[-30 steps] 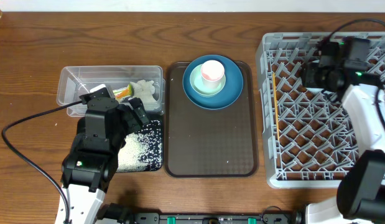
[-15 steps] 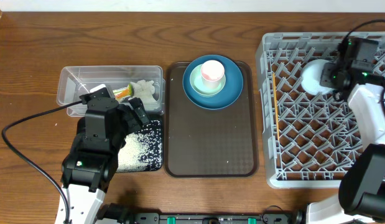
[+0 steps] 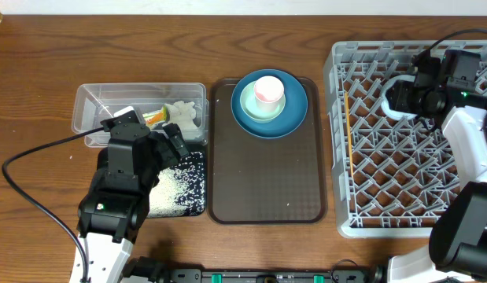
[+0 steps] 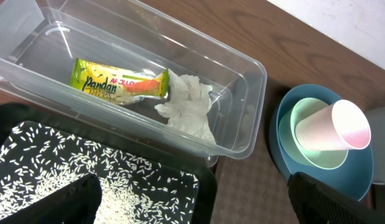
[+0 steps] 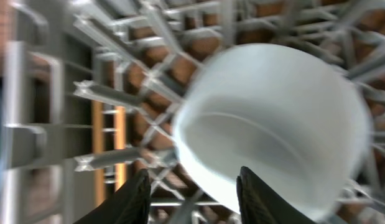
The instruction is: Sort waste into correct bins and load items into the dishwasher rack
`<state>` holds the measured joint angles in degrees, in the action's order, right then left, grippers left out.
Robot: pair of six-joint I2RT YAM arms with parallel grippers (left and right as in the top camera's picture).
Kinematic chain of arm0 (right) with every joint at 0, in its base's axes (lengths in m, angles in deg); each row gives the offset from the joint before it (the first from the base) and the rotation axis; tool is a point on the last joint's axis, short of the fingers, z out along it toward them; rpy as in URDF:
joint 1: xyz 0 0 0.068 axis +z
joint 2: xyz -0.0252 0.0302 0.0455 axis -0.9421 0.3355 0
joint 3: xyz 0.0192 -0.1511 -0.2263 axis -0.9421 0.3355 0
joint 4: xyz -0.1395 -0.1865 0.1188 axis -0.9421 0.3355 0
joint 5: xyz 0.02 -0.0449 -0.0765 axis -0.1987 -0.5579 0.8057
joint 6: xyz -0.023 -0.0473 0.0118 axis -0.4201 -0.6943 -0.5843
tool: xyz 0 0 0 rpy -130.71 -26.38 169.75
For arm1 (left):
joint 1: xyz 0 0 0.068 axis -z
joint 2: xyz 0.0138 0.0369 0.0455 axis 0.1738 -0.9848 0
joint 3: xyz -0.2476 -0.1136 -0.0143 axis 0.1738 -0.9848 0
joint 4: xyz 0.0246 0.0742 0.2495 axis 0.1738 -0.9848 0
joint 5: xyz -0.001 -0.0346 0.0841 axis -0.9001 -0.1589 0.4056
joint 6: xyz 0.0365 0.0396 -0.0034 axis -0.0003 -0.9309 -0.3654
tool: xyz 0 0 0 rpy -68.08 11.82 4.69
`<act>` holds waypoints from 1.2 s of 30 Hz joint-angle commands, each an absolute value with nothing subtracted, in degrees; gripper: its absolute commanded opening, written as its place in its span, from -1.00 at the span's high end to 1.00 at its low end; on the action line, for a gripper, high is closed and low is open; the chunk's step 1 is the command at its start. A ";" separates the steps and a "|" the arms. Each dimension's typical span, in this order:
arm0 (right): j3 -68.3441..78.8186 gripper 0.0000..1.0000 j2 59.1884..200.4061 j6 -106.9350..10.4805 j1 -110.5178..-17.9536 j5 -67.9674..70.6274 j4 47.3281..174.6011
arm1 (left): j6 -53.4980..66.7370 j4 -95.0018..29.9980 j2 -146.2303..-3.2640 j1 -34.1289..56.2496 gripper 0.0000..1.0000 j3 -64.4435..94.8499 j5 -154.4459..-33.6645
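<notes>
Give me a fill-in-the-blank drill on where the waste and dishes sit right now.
1. The snack wrapper and napkin lie in the ___ tub.
2. The rice grains lie in the ___ bin.
3. The pink cup sits in the green bowl on the dark-blue ___.
4. The white bowl is inside the grey dishwasher ___.

Missing words: clear; black; plate; rack.

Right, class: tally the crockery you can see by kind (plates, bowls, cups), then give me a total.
Plates: 1 (dark-blue plate)
Bowls: 2 (pale-green bowl, white bowl)
Cups: 1 (pink cup)
Total: 4
</notes>
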<state>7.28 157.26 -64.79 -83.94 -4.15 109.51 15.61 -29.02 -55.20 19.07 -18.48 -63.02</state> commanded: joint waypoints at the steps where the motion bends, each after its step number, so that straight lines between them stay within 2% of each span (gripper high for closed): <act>1: 8.59 0.15 157.63 -65.38 -83.90 7.81 108.72 | 16.12 -29.15 -55.20 18.81 -0.96 -18.70 -61.88; 7: 9.95 0.10 157.63 -62.43 -84.31 11.46 99.35 | 16.12 -29.15 -55.20 18.81 -0.96 -18.70 -61.88; 11: 9.95 -0.02 157.63 -61.95 -84.31 11.29 95.04 | 16.12 -29.15 -55.20 18.81 -0.96 -18.70 -61.90; 14: 9.88 -0.20 157.61 -62.00 -84.31 9.47 94.01 | 16.12 -29.15 -55.20 18.81 -0.96 -18.70 -61.90; 17: 9.79 -0.29 157.35 -62.00 -84.25 1.01 94.67 | 16.12 -29.15 -55.20 18.81 -0.96 -18.70 -61.88; 21: 9.79 -0.36 156.93 -61.93 -84.25 -18.18 95.98 | 16.12 -29.15 -55.20 18.81 -0.96 -18.70 -61.90; 23: 9.82 -0.56 156.93 -61.93 -84.18 -29.39 97.69 | 16.12 -29.15 -55.20 18.81 -0.96 -18.70 -61.88; 26: 9.82 -0.81 156.93 -61.95 -83.70 -37.85 100.42 | 16.12 -29.15 -55.20 18.81 -0.96 -18.70 -61.88; 27: 9.82 -0.98 156.93 -61.93 -83.52 -40.23 100.83 | 16.12 -29.15 -55.20 18.81 -0.96 -18.70 -61.88; 33: 9.86 -0.98 156.95 -61.95 -80.92 -48.36 107.46 | 16.12 -29.15 -55.20 18.81 -0.96 -18.70 -61.90; 36: 9.86 -0.99 156.95 -61.95 -78.30 -47.97 108.27 | 16.12 -29.15 -55.20 18.81 -0.96 -18.70 -61.90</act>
<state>9.88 157.26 -61.71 -81.03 -42.55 107.76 15.61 -29.02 -55.17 19.07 -18.48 -63.02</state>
